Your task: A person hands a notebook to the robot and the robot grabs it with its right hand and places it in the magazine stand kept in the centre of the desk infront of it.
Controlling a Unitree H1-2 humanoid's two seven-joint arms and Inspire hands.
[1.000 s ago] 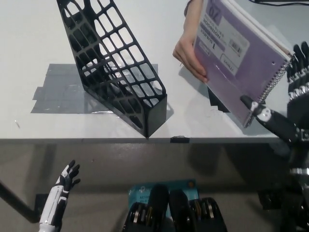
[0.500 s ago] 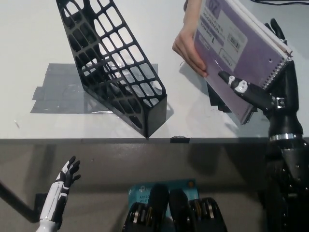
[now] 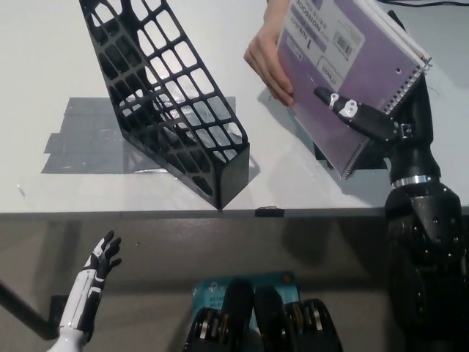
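Black right hand (image 3: 392,121) clamped on purple notebook (image 3: 344,66); person's hand (image 3: 267,62) holding too.

Bright, even overhead light; soft shadow beside the magazine stand (image 3: 172,103), mild glare on the desk (image 3: 44,66).

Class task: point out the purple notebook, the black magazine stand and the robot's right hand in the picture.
notebook (image 3: 344,70), head view, on its purple cover.
magazine stand (image 3: 172,110), head view, on its lattice side wall.
right hand (image 3: 381,125), head view, on the black palm against the notebook.
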